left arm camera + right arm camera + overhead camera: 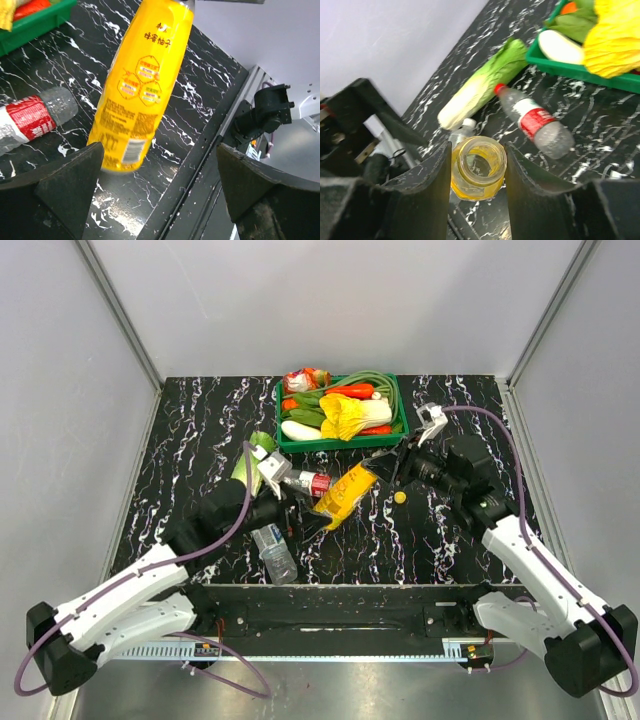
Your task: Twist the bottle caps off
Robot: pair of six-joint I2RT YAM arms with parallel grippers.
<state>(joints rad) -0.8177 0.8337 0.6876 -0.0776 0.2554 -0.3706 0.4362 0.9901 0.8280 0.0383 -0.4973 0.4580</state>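
Plainly, left wrist: left claw (160, 147) gaping wide, gripping nothing; yellow bottle (142, 85) base hanging just ahead between fingers, contact unclear.

Right wrist: right claw (477, 150) clamping yellow bottle's open neck, cap off. Red cap (499, 89) and white cap (468, 123) sitting ahead of claw, both appearing screwed on.

Top: yellow cap (400, 497) lying loose on surface (200, 440) just beside right claw. Judging caps light, stiff, small, likely slippery; pinching across rim, other claw bracing thin, squashy bottle body.
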